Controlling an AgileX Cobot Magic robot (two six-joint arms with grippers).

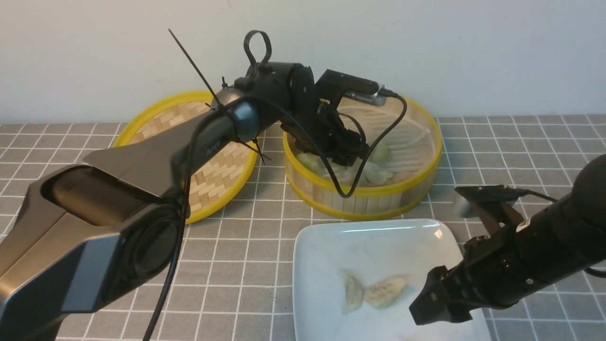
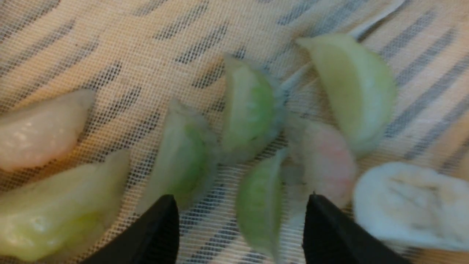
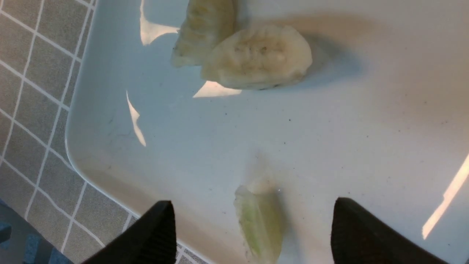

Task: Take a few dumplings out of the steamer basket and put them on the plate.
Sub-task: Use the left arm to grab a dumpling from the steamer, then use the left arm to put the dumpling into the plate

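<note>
Inside the steamer basket [image 1: 378, 204], I am holding my left jaws open over a green dumpling [image 2: 260, 205], my right jaws gaping above the plate's [image 1: 378, 239] 3 dumplings [image 3: 258, 57].

Arm finish and fittings
Left arm [image 1: 118, 189]: black and dark grey shell, small pale lettering, black cable [image 1: 163, 293], black zip tie [image 1: 194, 66]. Right arm [image 1: 558, 241]: matt black. Wrist camera [image 1: 352, 87]: black, silver end. Fingertips [image 3: 154, 238]: black, tapered, ribbed.
</note>
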